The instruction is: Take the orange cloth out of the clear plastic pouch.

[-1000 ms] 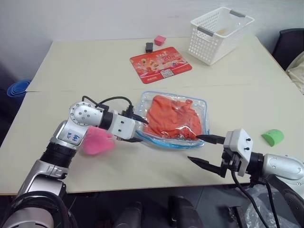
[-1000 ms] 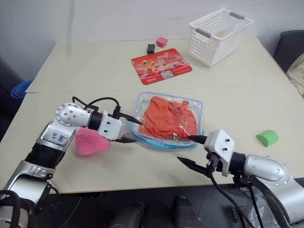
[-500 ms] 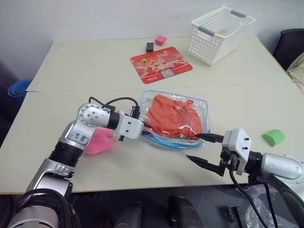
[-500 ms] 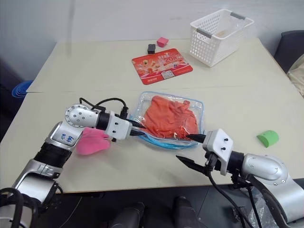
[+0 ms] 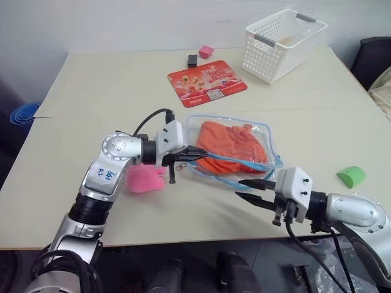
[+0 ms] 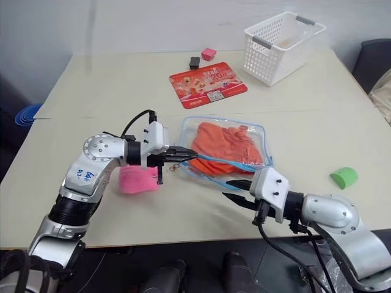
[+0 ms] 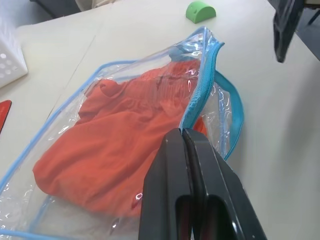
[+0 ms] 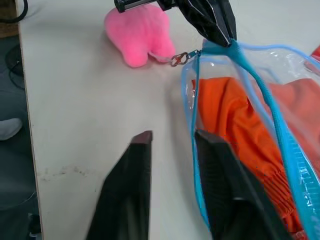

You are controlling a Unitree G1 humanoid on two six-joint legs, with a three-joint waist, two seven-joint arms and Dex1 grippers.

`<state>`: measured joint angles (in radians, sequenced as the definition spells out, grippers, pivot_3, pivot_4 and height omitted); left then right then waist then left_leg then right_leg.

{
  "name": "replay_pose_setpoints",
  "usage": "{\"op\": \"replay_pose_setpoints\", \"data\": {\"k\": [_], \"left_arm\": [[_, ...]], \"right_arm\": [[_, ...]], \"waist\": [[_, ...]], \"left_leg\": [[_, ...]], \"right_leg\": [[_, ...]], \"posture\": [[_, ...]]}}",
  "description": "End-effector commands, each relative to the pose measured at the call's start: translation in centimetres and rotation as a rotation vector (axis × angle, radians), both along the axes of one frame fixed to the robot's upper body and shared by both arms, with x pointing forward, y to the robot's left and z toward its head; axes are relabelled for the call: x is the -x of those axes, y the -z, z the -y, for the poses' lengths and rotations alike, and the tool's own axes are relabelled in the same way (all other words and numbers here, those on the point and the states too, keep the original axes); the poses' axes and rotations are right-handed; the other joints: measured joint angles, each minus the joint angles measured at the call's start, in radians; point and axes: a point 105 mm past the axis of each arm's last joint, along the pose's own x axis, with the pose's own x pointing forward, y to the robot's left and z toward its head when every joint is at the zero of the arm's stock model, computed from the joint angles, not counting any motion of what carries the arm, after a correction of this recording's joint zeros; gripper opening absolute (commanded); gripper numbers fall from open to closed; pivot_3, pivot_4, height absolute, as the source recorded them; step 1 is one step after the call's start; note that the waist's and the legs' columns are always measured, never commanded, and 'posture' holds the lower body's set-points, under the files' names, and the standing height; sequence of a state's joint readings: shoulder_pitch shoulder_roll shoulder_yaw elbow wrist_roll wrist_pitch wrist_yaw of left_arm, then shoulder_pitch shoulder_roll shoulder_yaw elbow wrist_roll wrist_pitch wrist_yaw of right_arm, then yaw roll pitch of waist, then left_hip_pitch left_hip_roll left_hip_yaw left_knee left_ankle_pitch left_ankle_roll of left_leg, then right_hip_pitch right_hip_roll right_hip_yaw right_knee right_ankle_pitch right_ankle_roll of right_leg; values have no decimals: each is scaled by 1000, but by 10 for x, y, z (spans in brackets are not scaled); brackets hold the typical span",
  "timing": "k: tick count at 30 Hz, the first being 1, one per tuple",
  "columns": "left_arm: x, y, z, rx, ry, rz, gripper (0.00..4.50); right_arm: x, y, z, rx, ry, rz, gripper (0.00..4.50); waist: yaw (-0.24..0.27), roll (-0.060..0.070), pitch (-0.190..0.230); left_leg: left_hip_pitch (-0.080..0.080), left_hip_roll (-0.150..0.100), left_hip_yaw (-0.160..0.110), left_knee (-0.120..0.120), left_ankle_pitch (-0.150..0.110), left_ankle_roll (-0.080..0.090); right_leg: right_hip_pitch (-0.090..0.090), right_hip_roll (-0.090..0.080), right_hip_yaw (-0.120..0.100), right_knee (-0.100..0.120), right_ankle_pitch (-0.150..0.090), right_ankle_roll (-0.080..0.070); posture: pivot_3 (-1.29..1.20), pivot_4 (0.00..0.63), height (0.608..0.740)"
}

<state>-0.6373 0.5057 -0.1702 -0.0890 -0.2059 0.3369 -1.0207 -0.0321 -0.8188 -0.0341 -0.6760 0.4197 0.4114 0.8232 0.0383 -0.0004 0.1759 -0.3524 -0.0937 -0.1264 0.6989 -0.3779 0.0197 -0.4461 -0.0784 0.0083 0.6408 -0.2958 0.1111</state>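
- A second ago the left gripper (image 5: pixel 197 152) stood with its fingers apart at the near-left edge of the clear plastic pouch (image 5: pixel 232 149); now the fingers are pressed together on the pouch's blue-piped edge, and that side of the pouch is lifted off the table (image 5: pixel 91 85); the arm's wrist has rolled as well
- The right gripper (image 5: pixel 249 190) was wide apart at the pouch's near-right corner a second ago; now its fingers have drawn in to a narrow gap, just in front of the pouch's near edge; whether they touch the plastic I cannot tell from the head views
- The orange cloth (image 5: pixel 235 143) is inside the pouch, bunched toward the middle, with its gathered hem toward the right end
- The left wrist view shows the two black fingers (image 7: pixel 170 190) shut flat against each other on the piping at the pouch's open mouth, the cloth (image 7: pixel 120 150) right behind them; a green wedge (image 7: pixel 201 11) sits far off
- The right wrist view shows its own fingers (image 8: pixel 135 185) with a slim gap, one just beside the blue edge; it also shows a small metal zip ring (image 8: pixel 178 59) hanging at the left gripper's tip, and the pink plush toy (image 8: pixel 140 32) beyond
- The white basket (image 5: pixel 283 43) and red card (image 5: pixel 206 82) sit at the far side
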Motion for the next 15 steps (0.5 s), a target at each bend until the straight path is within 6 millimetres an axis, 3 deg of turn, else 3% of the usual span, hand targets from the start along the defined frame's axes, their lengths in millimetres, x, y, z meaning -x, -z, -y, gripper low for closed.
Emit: {"op": "replay_pose_setpoints", "data": {"k": [1, 6, 12, 15], "left_arm": [[7, -10, 2, 23, 10, 42, 0], [8, -12, 5, 30, 3, 56, 0], [8, -15, 7, 42, -6, 64, 0], [10, -16, 8, 46, -1, 62, 0]], "right_arm": [[-19, 8, 0, 141, 18, 124, 345], [-43, 18, 3, 267, 35, 235, 505], [-61, 22, 3, 332, 63, 337, 2194], [-69, 18, 0, 331, 101, 402, 3371]], "waist": [[-4, 0, 0], [-11, 0, 0], [-14, 0, 0], [-14, 0, 0]], "left_leg": [[0, 0, 0, 0, 0, 0], [0, 0, 0, 0, 0, 0], [0, 0, 0, 0, 0, 0], [0, 0, 0, 0, 0, 0]], "right_leg": [[0, 0, 0, 0, 0, 0], [0, 0, 0, 0, 0, 0], [-1, 0, 0, 0, 0, 0], [-1, 0, 0, 0, 0, 0]], "posture": [[0, 150, 740], [0, 150, 740], [0, 150, 740], [0, 150, 740]]}}
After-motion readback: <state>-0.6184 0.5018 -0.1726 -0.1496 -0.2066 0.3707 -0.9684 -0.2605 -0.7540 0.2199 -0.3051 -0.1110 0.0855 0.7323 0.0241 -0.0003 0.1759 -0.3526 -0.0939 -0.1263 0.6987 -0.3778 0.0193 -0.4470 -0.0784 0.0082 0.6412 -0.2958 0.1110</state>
